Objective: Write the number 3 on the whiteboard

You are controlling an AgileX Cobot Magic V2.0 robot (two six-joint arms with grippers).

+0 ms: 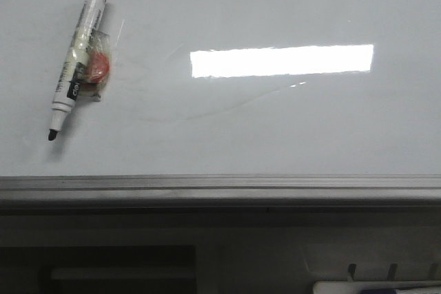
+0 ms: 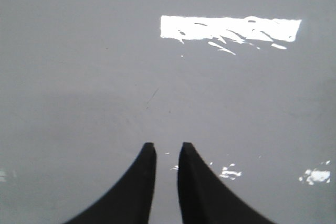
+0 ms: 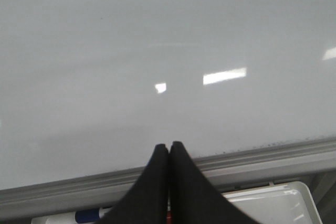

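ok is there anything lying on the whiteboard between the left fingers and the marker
Nothing visible. In the left wrist view the left gripper hangs over bare whiteboard, with only faint smudges and a light reflection. The marker lies uncapped at the board's far left in the front view, a small red object taped beside it.

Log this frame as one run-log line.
phase: pre-write | whiteboard: no 3 drawn | marker: lying uncapped, far left | left gripper: slightly open, empty | right gripper: shut, empty
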